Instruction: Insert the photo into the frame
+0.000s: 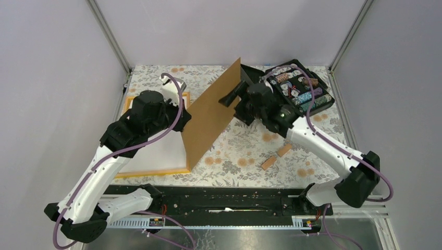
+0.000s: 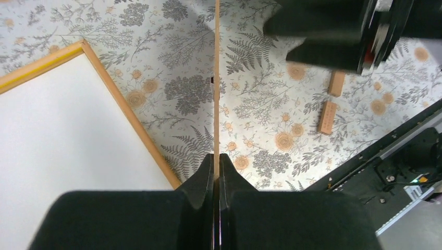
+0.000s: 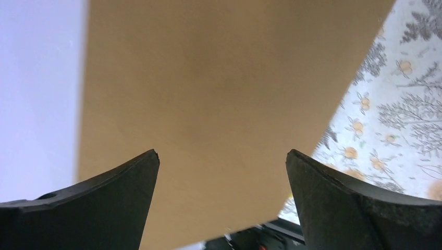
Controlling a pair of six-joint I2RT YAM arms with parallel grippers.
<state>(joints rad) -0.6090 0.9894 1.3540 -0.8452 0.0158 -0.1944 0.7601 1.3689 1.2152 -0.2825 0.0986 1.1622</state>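
Brown backing board (image 1: 211,112) stands on edge at picture centre. The left gripper (image 2: 216,174) pinches its edge, fingers pressed together on it, likely to hold it clear of the frame (image 1: 151,172), which lies flat on the table at lower left. White fills the frame, seemingly the photo (image 1: 156,148) face down. Beyond the board, the right gripper (image 3: 222,156) faces its brown side, fingers wide apart, gripping nothing.

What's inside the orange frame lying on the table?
A plain white sheet fills the thin orange-yellow rectangular frame. Its underside is hidden, and the left arm covers the far part.
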